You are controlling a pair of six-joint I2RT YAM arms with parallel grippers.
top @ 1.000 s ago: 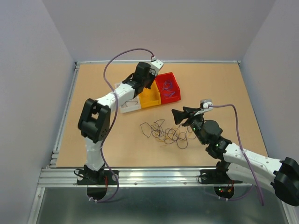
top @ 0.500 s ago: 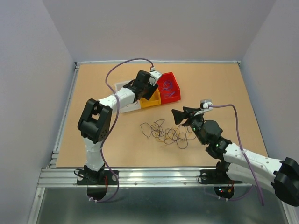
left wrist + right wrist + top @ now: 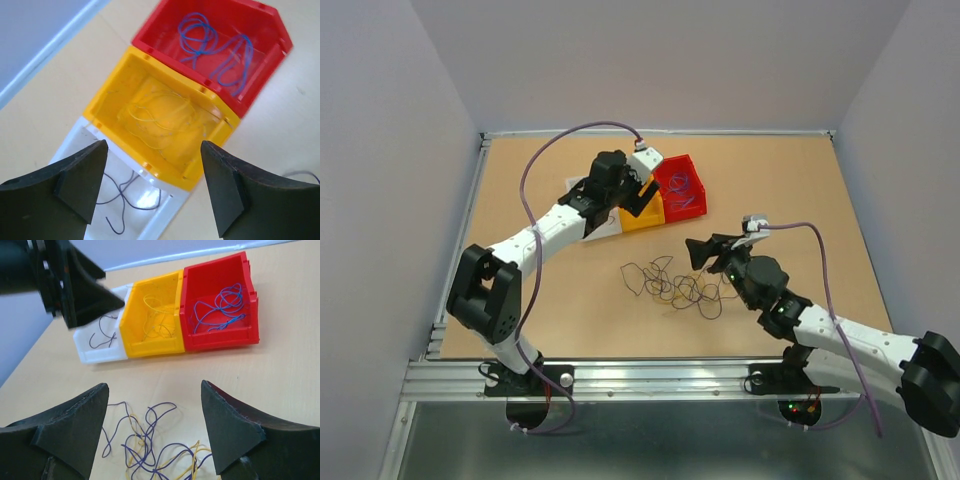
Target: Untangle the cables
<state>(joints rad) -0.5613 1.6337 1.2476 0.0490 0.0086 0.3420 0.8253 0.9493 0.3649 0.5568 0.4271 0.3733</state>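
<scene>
Top external view, contents of the desk [image 3: 800, 190]:

- Cables [image 3: 675, 285]: one loose bunch of thin, loopy wires in purple, yellow and dark strands. It lies flat on the desk near the middle, well apart from the bins, and neither tool touches it.
- Left tool [image 3: 642, 195]: reaches out over the row of bins at the far left of centre.
- Right tool [image 3: 705, 248]: sits just beside the right edge of the bunch, on its far side, pointing toward the bins.
- Three small bins set touching side by side in a slanted row: white bin [image 3: 600, 228], yellow bin [image 3: 645, 215], red bin [image 3: 665, 178].

Left wrist view:

- The left tool's jaws stand wide apart with nothing between them. They hang above the yellow bin and the near end of the white one.
- Blue wires [image 3: 197, 50] lie looped in the red bin.
- Yellow wires [image 3: 160, 112] lie in the yellow bin, faint against its floor.
- Dark wires [image 3: 117, 192] lie in the white bin, two or three curled strands.

Right wrist view:

- The right tool's jaws are spread wide and grip nothing. They are above bare desk, with the bunch at the lower edge and the bins beyond.
- The left tool shows at the upper left, above the white bin.
</scene>
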